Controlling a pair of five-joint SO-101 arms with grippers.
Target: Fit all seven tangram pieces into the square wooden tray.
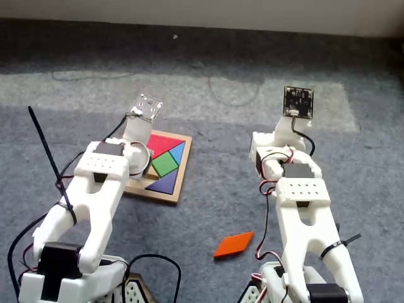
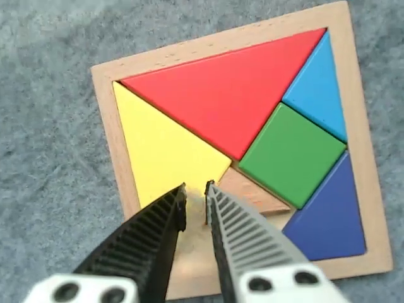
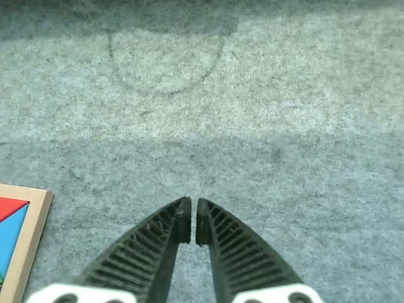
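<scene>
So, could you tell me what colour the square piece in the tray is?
The square piece is green; left wrist view.

Overhead downward; wrist views close; tray (image 2: 221, 43) shared

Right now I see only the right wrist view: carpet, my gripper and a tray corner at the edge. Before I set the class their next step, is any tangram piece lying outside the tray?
Observer: Yes. An orange parallelogram lies on the carpet near the base of the right arm, apart from the tray.
Operator: Which pieces sit in the tray?
Observer: Five are clear: red triangle, yellow triangle, light blue triangle, green square, dark blue triangle.
Operator: Where is the left gripper?
Observer: The left gripper hangs over the tray's bare floor beside the yellow triangle, fingers slightly apart, holding the small plain-wood triangle.
</scene>
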